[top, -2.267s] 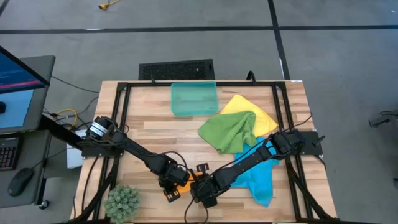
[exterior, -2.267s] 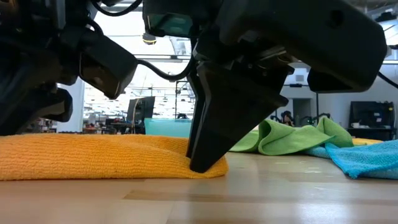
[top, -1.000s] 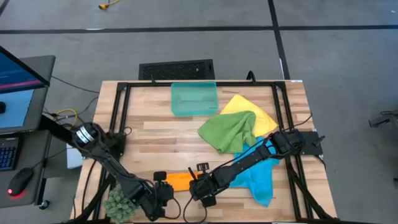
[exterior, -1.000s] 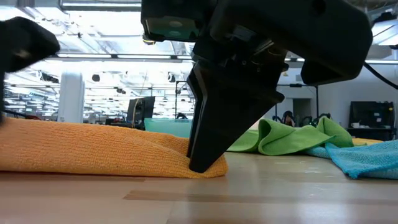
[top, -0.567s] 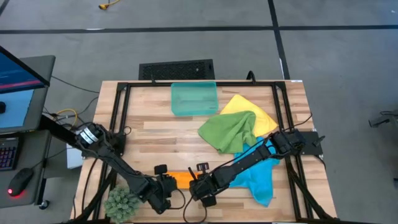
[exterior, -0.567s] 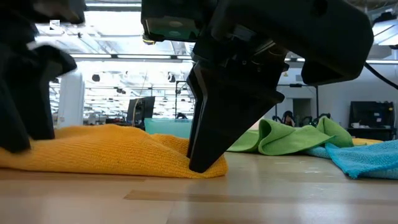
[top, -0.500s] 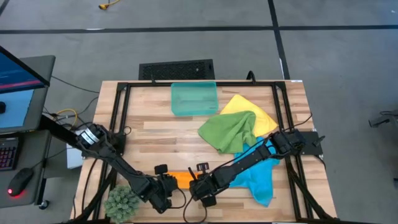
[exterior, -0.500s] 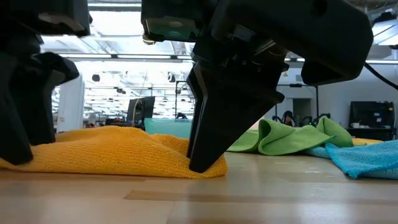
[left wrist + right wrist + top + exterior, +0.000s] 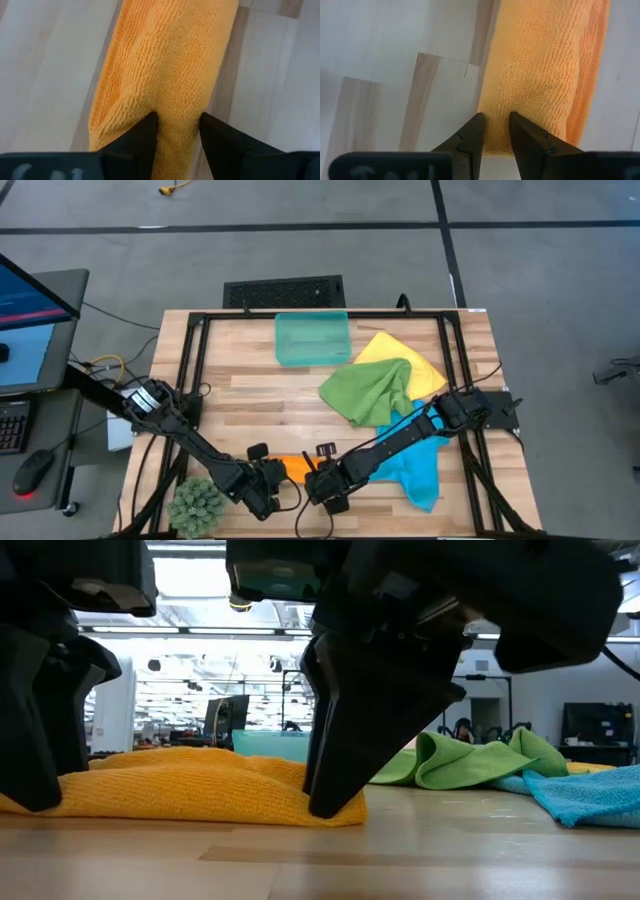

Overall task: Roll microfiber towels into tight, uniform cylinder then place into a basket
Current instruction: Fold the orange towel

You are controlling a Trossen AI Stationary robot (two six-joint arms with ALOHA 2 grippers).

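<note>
the orange towel was seen lying at the near edge of the tabletop, folded into a narrow band with its long axis running left to right. it was held only at the right end: the left gripper was still part open around the left end and the right gripper was clamped on the right end, its fingers pinched into a small bite of cloth rather than closed around the full width, as its wrist view showed. in the low view the band was seen to sag and hump softly between the two grippers.

the cloth was judged to be light, limp and grippy, with no stiffness of its own; any roll would likely loosen unless both ends were kept under tension, so hold was best taken at the end edges.

the green towel, the yellow towel and the blue towel were left crumpled and overlapping on the right. the basket stood at the far edge, with nothing seen in it.
</note>
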